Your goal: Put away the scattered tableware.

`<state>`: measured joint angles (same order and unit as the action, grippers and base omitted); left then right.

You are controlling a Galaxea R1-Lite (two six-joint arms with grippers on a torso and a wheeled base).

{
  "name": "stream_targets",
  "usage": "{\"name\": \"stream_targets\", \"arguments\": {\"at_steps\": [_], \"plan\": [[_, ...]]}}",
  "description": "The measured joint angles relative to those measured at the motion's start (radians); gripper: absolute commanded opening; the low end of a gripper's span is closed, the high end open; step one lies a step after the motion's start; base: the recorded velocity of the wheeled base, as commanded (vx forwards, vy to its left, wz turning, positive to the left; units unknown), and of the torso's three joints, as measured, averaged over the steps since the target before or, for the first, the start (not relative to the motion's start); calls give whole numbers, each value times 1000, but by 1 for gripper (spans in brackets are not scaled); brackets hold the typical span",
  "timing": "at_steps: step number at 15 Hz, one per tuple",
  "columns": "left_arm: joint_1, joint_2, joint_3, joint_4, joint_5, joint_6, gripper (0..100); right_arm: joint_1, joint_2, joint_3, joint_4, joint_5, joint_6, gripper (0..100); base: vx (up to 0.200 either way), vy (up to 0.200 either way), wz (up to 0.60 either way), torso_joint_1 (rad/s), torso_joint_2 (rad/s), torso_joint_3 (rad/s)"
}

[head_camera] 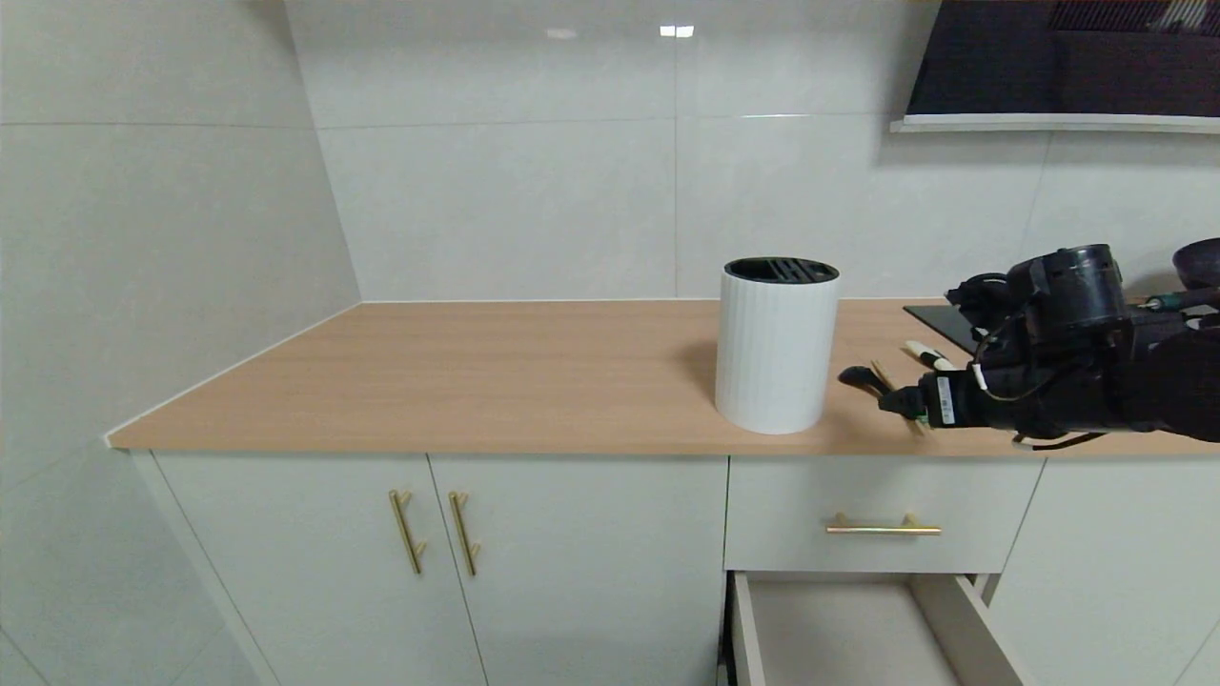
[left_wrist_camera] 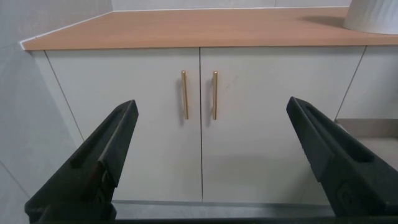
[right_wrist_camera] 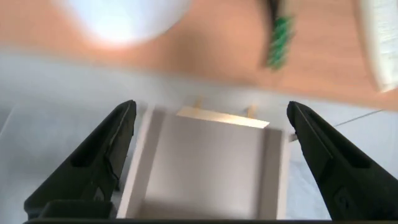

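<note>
A white ribbed utensil holder [head_camera: 777,345] with a black slotted top stands on the wooden counter [head_camera: 477,381]. Just right of it lie thin wooden chopsticks [head_camera: 884,374] and a white utensil with a dark middle [head_camera: 929,356]. My right gripper [head_camera: 882,389] hovers open and holding nothing over the counter's front edge beside those pieces. In the right wrist view the gripper [right_wrist_camera: 211,112] frames the open drawer [right_wrist_camera: 205,162], and a blurred dark-and-green utensil [right_wrist_camera: 278,37] lies on the counter. My left gripper [left_wrist_camera: 211,109] is open, low in front of the cabinet doors [left_wrist_camera: 199,118].
An open empty drawer [head_camera: 848,629] juts out below the closed drawer with a gold handle [head_camera: 882,526]. A black cooktop [head_camera: 944,319] lies at the counter's right, with a range hood [head_camera: 1058,67] above. The tiled wall closes the left and back.
</note>
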<state>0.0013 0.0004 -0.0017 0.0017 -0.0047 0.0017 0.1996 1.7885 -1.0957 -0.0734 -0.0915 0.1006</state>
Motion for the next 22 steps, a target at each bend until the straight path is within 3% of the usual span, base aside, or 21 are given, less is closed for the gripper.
{"name": "stream_targets", "arguments": {"at_steps": [6,16,17,22], "plan": [[0,0,0,0,0,0,100,-80,159,-62,-125,-28,12,100,0,0,0,0,0,0],[0,0,0,0,0,0,100,-116,273,-102,-131,-56,12,100,0,0,0,0,0,0],[0,0,0,0,0,0,100,-116,274,-102,-130,-56,12,0,0,0,0,0,0,0],[0,0,0,0,0,0,100,-111,282,-97,-124,-56,12,0,0,0,0,0,0,0]]}}
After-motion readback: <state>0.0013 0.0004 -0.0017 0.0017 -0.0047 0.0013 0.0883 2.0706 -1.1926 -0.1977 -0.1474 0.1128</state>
